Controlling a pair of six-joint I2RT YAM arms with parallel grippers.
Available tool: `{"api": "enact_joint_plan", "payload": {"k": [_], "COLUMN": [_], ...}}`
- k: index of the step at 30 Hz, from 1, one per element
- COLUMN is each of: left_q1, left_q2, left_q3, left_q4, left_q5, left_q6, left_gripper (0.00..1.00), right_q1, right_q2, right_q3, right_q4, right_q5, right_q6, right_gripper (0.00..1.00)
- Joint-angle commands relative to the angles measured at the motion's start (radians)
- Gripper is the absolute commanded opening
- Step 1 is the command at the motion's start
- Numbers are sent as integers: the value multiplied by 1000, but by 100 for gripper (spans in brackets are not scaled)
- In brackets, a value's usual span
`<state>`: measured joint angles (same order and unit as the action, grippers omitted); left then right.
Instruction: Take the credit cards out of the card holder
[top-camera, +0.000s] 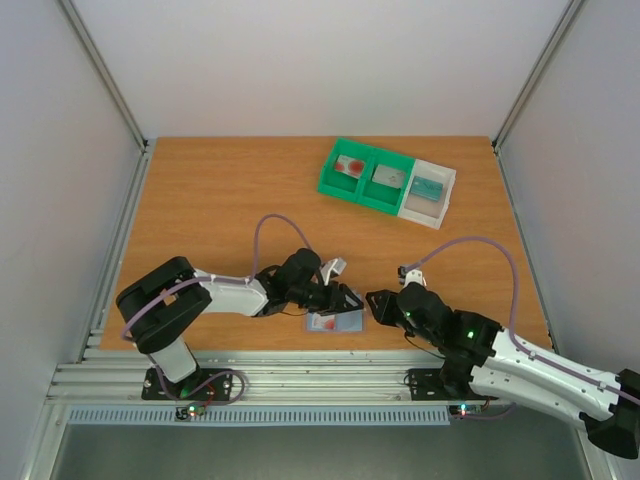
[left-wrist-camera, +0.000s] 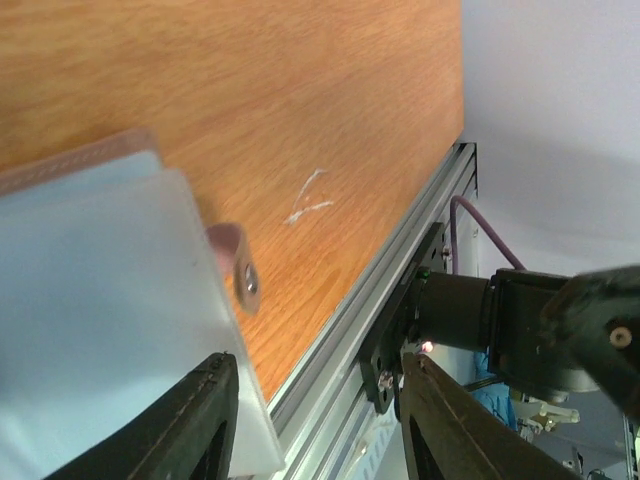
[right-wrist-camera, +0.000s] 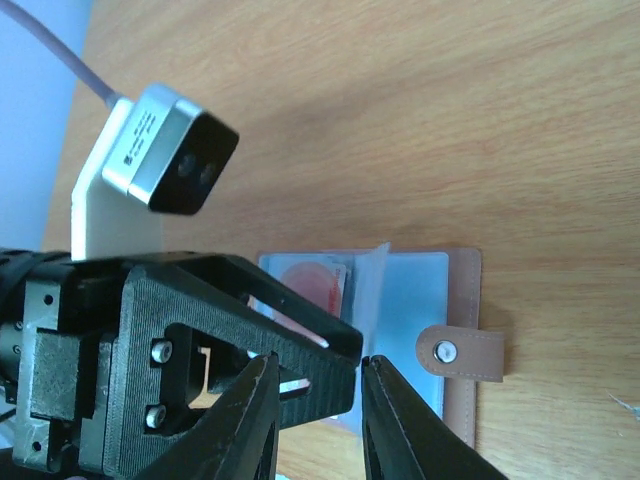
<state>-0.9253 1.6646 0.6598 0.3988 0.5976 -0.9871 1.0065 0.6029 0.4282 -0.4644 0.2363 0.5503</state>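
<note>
On the worktop (top-camera: 220, 200), the left gripper (top-camera: 349, 302), jaws spread, hovers over the open card holder (top-camera: 335, 322), seemingly keeping its raised page aside, so the right gripper (right-wrist-camera: 320, 365), jaws narrowly apart and empty just right of the holder, can draw out the red-blotched credit card (right-wrist-camera: 312, 285) pocketed inside it.

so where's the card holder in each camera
top external: card holder lies at the near edge of the table, about midway across.
left wrist: its pale blue panel fills the lower left.
right wrist: lower centre-right, lying open.
shared landmark: snap tab shows in both wrist views; too small to tell from the top.
</note>
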Motion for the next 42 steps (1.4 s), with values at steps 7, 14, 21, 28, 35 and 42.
{"api": "enact_joint_plan", "payload": {"k": [7, 14, 21, 28, 35, 42], "left_q1": [13, 135, 245, 253, 252, 251], "left_q2": [0, -156, -303, -317, -293, -265], "left_q3": [63, -25, -128, -183, -204, -211], "left_q4": [-90, -224, -366, -375, -323, -240], "left_q5": [-6, -68, -112, -92, -47, -1], "left_q6": [91, 101, 156, 195, 221, 208], "left_gripper": [50, 40, 17, 1, 1, 4], "right_q1": [8, 9, 8, 9, 7, 7], "right_q2": [67, 218, 477, 662, 741, 797], "right_q3": [55, 66, 96, 110, 133, 129], "right_q4": [43, 149, 317, 404, 361, 390], "right_q5": [-43, -124, -205, -223, -191, -196], "right_q6": [-40, -41, -44, -9, -4, 1], "right_gripper": [27, 23, 19, 19, 22, 23]}}
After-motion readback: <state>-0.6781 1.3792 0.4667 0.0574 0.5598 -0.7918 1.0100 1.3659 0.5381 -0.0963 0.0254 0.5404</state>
